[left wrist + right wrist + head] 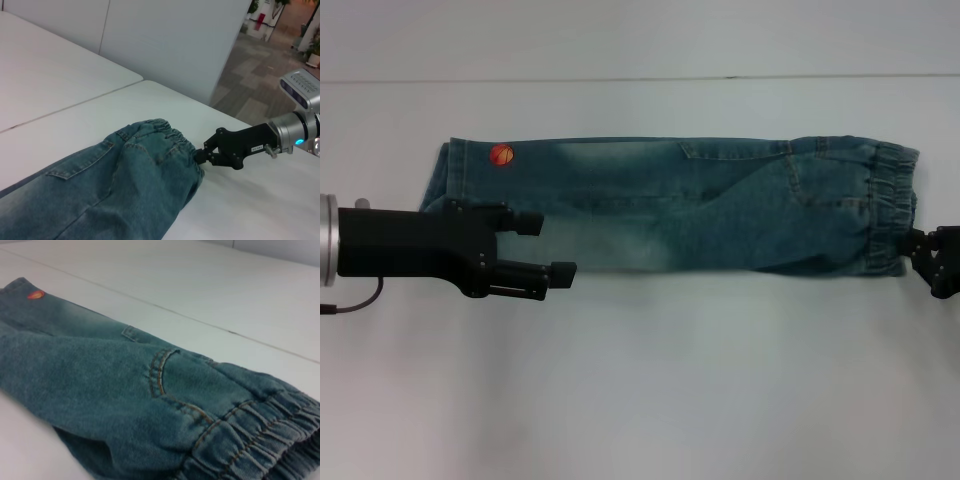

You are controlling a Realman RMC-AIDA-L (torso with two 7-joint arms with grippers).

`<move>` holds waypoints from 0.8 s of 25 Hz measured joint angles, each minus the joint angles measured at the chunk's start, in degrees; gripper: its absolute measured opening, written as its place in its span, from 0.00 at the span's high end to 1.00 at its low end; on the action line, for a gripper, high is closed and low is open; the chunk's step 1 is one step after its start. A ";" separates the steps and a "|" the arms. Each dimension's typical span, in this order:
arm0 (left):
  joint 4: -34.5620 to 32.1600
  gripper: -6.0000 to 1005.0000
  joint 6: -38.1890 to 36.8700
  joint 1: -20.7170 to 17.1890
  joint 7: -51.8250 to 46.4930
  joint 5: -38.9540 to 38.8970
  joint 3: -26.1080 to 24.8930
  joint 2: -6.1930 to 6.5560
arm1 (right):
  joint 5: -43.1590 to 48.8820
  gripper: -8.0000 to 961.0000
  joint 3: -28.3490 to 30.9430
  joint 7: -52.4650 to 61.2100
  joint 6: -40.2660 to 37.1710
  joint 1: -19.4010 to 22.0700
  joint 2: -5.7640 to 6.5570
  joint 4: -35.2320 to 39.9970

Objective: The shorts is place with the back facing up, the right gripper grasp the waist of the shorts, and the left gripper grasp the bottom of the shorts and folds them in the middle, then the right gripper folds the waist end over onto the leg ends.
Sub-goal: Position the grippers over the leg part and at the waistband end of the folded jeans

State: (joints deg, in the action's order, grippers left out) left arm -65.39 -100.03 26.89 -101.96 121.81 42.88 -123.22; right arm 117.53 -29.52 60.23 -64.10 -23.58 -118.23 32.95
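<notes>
Blue denim shorts (700,205) lie folded lengthwise across the white table, the elastic waistband (890,200) to the right and the leg ends to the left. An orange patch (501,155) marks the leg end. My left gripper (548,247) is open at the near edge of the leg end, one finger over the denim and the other over bare table. My right gripper (920,245) sits at the near corner of the waistband, and the left wrist view shows this right gripper (200,156) pinched on the gathered waistband (165,132). The right wrist view shows the shorts (100,370) and the table.
The white table (640,400) stretches wide in front of the shorts. A seam (640,78) between tabletops runs behind them. In the left wrist view a wall panel (165,45) stands past the table's far edge.
</notes>
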 joint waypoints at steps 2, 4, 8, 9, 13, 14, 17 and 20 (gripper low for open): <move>0.00 0.10 0.01 0.00 0.00 0.00 0.01 0.00 | 0.81 0.92 -0.39 1.61 -0.23 0.20 -0.32 0.97; -0.02 0.10 0.01 0.00 0.01 0.00 0.01 0.00 | 2.39 0.90 -0.57 3.54 -0.96 0.22 -0.46 2.10; -0.05 0.10 0.01 0.00 0.03 0.00 0.01 0.00 | 4.33 0.79 -0.53 6.79 -3.39 0.27 -0.62 4.51; -0.03 0.10 0.01 0.00 0.05 0.00 0.01 0.00 | 4.34 0.76 -0.42 7.13 -3.67 0.46 -0.76 5.09; 0.04 0.10 0.01 -0.18 0.11 0.00 0.12 -0.05 | 4.01 0.65 -0.06 8.12 -3.80 1.00 -1.27 7.10; 0.04 0.10 0.00 -0.23 0.11 0.00 0.12 -0.11 | 3.91 0.60 0.09 8.45 -3.66 1.06 -1.30 7.44; -0.09 0.10 -0.15 -0.37 0.11 0.00 0.12 -0.29 | 3.84 0.46 0.77 9.24 -3.41 1.12 -1.31 7.89; -0.18 0.10 -0.25 -0.44 0.10 0.00 0.11 -0.34 | 3.84 0.32 1.21 9.36 -2.76 1.12 -1.31 7.87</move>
State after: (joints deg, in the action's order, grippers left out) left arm -65.57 -100.27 26.45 -101.86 121.81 42.99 -123.56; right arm 121.37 -28.31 69.59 -66.86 -22.46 -119.53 40.82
